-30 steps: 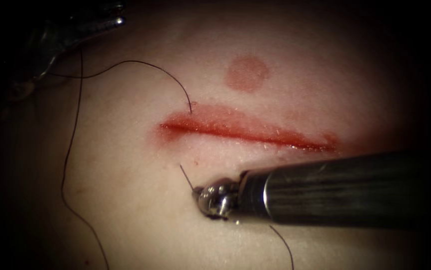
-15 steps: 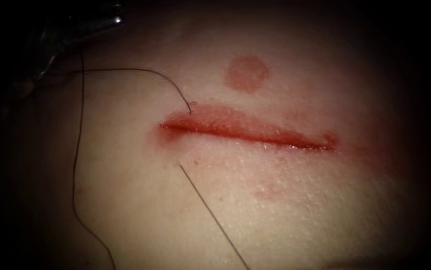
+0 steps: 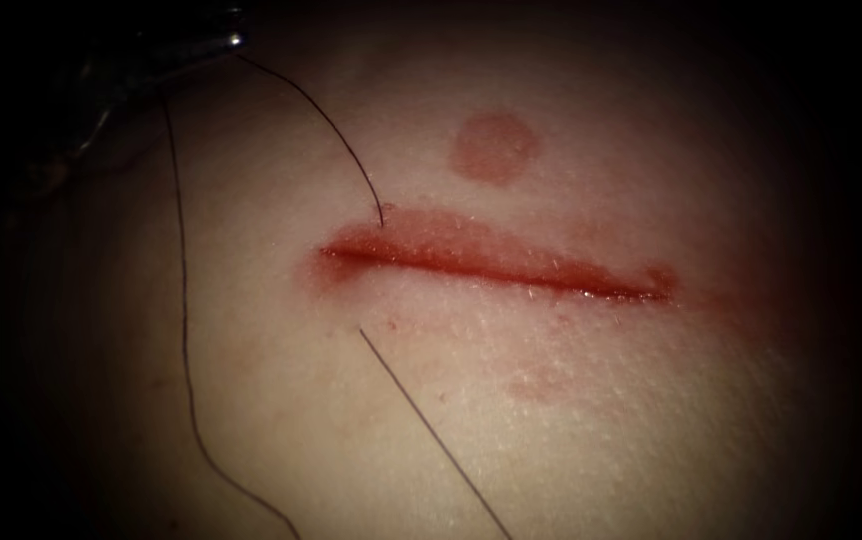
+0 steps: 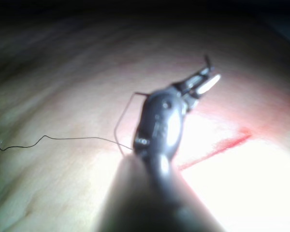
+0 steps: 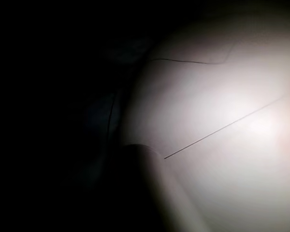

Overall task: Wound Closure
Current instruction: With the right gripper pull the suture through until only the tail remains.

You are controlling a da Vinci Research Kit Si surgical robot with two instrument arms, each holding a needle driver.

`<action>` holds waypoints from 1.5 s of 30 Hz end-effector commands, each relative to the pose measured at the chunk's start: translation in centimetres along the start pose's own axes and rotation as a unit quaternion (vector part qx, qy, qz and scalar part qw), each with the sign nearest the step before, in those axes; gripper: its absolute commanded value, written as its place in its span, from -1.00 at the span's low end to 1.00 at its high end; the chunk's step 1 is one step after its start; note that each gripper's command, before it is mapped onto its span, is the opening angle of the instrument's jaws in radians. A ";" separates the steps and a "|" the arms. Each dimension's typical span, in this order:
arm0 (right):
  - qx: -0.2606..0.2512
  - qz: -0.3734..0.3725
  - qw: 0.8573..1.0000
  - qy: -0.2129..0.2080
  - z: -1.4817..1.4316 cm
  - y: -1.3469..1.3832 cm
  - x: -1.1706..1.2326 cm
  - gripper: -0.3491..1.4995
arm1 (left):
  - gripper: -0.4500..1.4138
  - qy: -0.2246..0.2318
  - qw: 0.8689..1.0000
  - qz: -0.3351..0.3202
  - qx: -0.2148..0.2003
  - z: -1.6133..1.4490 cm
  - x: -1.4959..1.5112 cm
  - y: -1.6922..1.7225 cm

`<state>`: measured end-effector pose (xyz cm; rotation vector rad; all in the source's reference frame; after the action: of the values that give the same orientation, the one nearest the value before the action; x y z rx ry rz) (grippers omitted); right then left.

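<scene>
Left tool (image 3: pixel 206 40): upper left of cut (image 3: pixel 491 265), nearer arm; jaws (image 4: pixel 203 82) slightly parted, hold unclear.
Thread (image 3: pixel 431 430): taut, from near-side exit, axis toward lower right.
Right tool: jaw state cannot tell.

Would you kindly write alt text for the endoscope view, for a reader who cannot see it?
A red horizontal cut crosses pale pork tissue, with thin dark suture thread entering the skin just above its left end and leaving just below it, running taut toward the lower edge. At the upper left, the left arm's metal tool meets the thread. A round reddish mark sits above the cut.
</scene>
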<state>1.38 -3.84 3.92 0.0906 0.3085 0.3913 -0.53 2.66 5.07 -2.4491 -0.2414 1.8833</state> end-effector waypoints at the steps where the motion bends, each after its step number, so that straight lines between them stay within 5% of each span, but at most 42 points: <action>1: -0.005 0.006 1.000 0.015 0.02 -0.06 0.04 0.33 | -0.89 0.000 1.000 0.000 -0.001 0.03 -0.07 -0.02; 2: -0.012 0.011 1.000 0.025 0.01 -0.03 0.08 0.62 | -0.89 0.000 1.000 0.000 -0.001 0.03 -0.07 -0.02; 4: -0.023 0.029 0.998 0.057 0.00 0.16 0.24 0.83 | -0.89 0.000 1.000 0.000 -0.001 0.03 -0.07 -0.02; 16: -0.028 0.061 0.975 0.211 0.02 1.25 0.87 0.85 | -0.89 0.000 1.000 0.001 0.000 0.05 -0.08 -0.01; 22: -0.036 0.073 0.966 0.246 0.46 1.90 1.27 0.85 | -0.89 0.000 1.000 0.001 0.000 0.05 -0.08 -0.01; 36: -0.032 0.075 0.966 0.246 0.50 2.00 1.35 0.82 | -0.89 -0.001 1.000 0.002 0.001 0.07 -0.09 0.00; 45: -0.015 0.085 0.975 0.202 1.24 2.02 1.85 0.65 | -0.89 -0.002 1.000 0.002 -0.001 0.07 -0.10 -0.01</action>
<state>2.58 -1.28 4.83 0.0160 0.6866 0.5907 -0.57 2.64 5.08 -2.4475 -0.2386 1.8904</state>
